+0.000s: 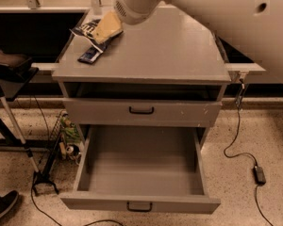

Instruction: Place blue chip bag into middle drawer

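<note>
covering blue chip bag (pixel 84 28) beside dark packet (pixel 89 55), claw (pixel 106 28) maybe touching.

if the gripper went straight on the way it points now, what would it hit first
Most likely the blue chip bag: the gripper is at the far left corner of the cabinet top, pointing down-left right over the bag. Whether it already touches the bag is unclear.

The white arm (pixel 203 8) stretches in from the upper right (thick and tube-like), its tan pincer (pixel 105 28) angled down-left, low over the surface's (pixel 170 51) rear left corner.
</note>
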Robot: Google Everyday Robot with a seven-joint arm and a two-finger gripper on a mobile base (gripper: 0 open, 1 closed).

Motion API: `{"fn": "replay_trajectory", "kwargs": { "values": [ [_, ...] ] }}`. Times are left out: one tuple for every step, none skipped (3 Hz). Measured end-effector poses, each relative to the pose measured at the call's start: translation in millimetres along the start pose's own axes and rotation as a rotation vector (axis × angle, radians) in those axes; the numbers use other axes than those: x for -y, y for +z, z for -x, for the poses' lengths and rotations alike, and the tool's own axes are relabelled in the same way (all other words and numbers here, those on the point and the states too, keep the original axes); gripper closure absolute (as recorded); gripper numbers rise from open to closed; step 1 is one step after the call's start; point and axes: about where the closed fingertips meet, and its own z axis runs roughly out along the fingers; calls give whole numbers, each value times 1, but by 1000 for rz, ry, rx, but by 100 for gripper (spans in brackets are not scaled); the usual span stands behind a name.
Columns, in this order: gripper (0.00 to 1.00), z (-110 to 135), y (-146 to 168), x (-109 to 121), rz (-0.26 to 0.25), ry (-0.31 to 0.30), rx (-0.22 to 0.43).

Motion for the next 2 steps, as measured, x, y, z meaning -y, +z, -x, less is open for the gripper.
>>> {"fn": "replay_trajectory", "kwargs": {
  "values": [
    [0, 0, 0, 0, 1, 0, 0],
    [0, -1, 3, -1, -3, 19, 11]
  ]
}}
